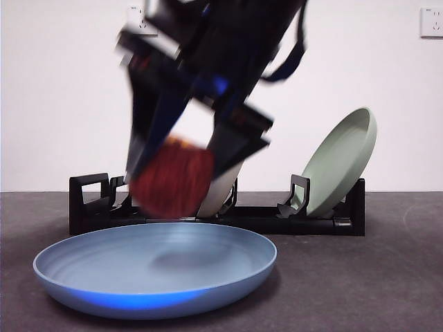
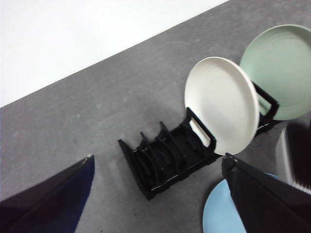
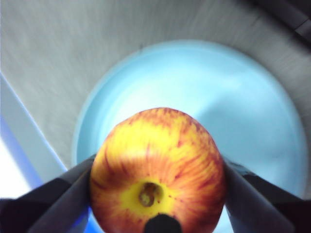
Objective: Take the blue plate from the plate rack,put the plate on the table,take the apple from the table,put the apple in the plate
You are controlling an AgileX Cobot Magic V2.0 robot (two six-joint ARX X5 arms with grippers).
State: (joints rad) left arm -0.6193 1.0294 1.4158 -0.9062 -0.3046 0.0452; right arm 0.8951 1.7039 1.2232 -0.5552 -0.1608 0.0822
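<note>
Holding: right end effector (image 3: 158, 194) pinches the apple (image 3: 158, 167), one jaw pressed on each side, stem end facing the wrist camera.
Position: in the front view the right end effector (image 1: 173, 181) hangs just above the blue plate (image 1: 156, 266), over its far rim; the apple (image 1: 172, 178) is not touching the plate as far as the blur lets me judge.
Left end effector: (image 2: 160, 194) jaws spread wide, nothing between them, up high looking down on the plate rack (image 2: 167, 158), apparently waiting.
Blue plate: flat on the desk (image 1: 374, 277), in front of the plate rack (image 1: 90, 197), empty.
Rack contents: cream-white plate (image 2: 221, 104) and sage-green plate (image 2: 279, 70) standing in the slots.
Done: plate is out of the rack and set down; apple is picked up and carried over the plate.
Left: lower the apple into the plate and release.
Progress guess: last step, nearly finished.
Hard to see: front view arm and apple heavily motion-blurred, so the exact gap to the plate is unclear; cream-white plate mostly hidden behind the arm there; blue plate (image 2: 221, 211) only a sliver in the left wrist view, cut by a jaw.
</note>
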